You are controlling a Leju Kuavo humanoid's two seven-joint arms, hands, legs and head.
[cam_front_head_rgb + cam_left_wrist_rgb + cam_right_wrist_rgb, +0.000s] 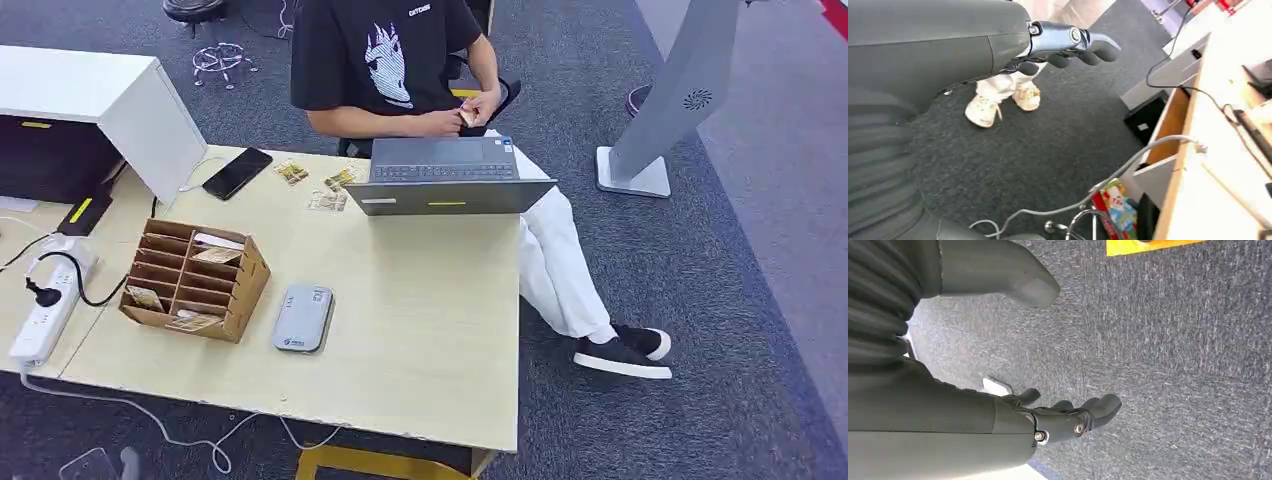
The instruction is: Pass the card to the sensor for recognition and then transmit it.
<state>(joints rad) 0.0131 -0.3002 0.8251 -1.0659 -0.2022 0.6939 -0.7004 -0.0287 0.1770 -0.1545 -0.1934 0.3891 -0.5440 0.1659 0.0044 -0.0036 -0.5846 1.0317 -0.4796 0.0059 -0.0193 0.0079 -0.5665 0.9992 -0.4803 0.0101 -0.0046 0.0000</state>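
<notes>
A brown cardboard organizer [237,288] stands on the left of the wooden table [420,330], with cards [218,255] lying in some of its slots. Just right of it lies the flat grey sensor [302,318]. Three loose cards [328,200] lie near the laptop. A seated person at the far side holds a small card [468,117] in both hands. My left hand [1063,45] hangs over dark carpet beside the table's edge, fingers loosely apart, holding nothing. My right hand [1068,417] hangs above the carpet with thumb and fingers apart, also holding nothing.
An open grey laptop [447,175] sits at the table's far edge before the person. A black phone [237,173], a white power strip [45,310] with cables and a white cabinet [100,100] are at the left. A grey kiosk stand [660,110] stands at the right.
</notes>
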